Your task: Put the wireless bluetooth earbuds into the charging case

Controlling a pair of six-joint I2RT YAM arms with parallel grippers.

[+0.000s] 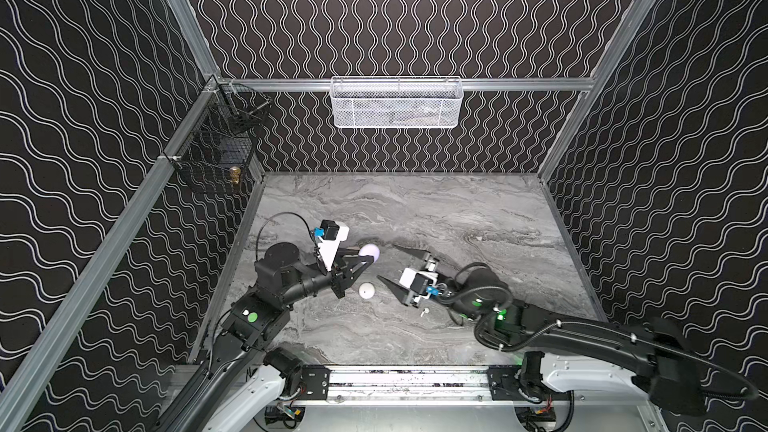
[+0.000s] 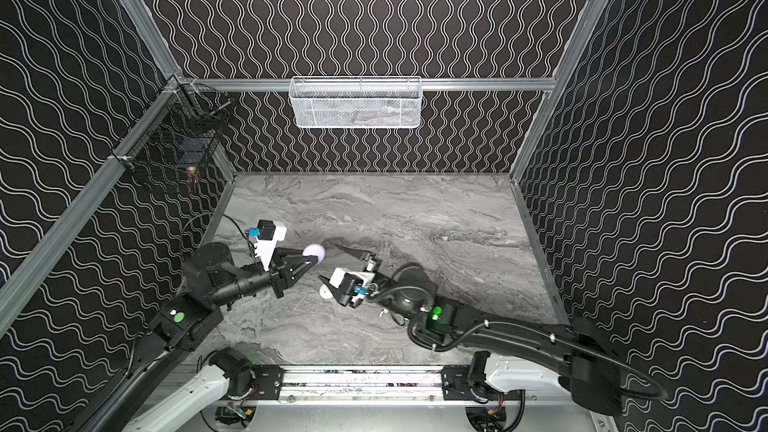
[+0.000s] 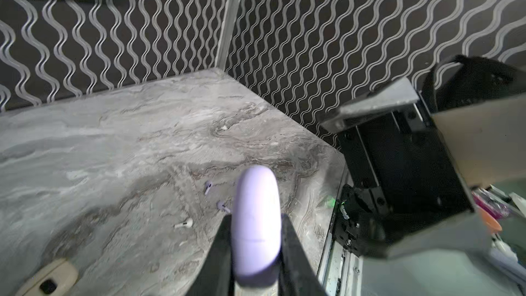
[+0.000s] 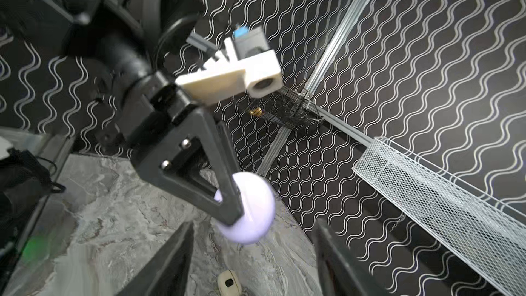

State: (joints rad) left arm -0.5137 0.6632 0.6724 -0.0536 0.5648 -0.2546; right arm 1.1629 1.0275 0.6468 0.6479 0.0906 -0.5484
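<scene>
Left hand (image 1: 368, 255) had the lavender charging case (image 3: 256, 223) pinched edge-on, clear of the surface (image 1: 457, 222), we guessed so our spread, empty right hand (image 1: 385, 261) could pop the lid. Lavender earbuds (image 3: 208, 187) lay loose on that surface nearby.

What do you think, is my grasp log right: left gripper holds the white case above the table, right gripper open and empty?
Not quite. The left gripper holds the lavender case, as the left wrist view shows; the white case lies on the table. The right gripper is open and empty, correct.
</scene>
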